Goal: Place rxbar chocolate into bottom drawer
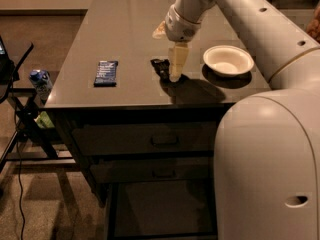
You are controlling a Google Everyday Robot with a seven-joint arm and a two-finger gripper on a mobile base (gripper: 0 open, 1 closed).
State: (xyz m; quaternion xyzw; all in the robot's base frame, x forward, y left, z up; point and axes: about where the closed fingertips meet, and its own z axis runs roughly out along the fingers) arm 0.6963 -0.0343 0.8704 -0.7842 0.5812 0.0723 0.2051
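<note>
Nothing delivered yet. Note that the rxbar chocolate (160, 67) lies flat on the worktop (125, 29), near the front edge at about mid-width. The gripper (174, 75) points down just beside the bar's right side, with its tip above the surface. You cannot tell whether it has closed on anything. The bottom drawer (150, 206) is already pulled out below the front edge.

Judged left to do: grasp, lift, carry past the front edge, lower, release.

Count:
- rxbar chocolate: 1
- blue bar (106, 72): 1, toward the front-left corner
- white bowl (228, 60): 1, toward the right edge
- drawers: 3, made up of two shut handled drawers (165, 140) and the open bottom one
</note>
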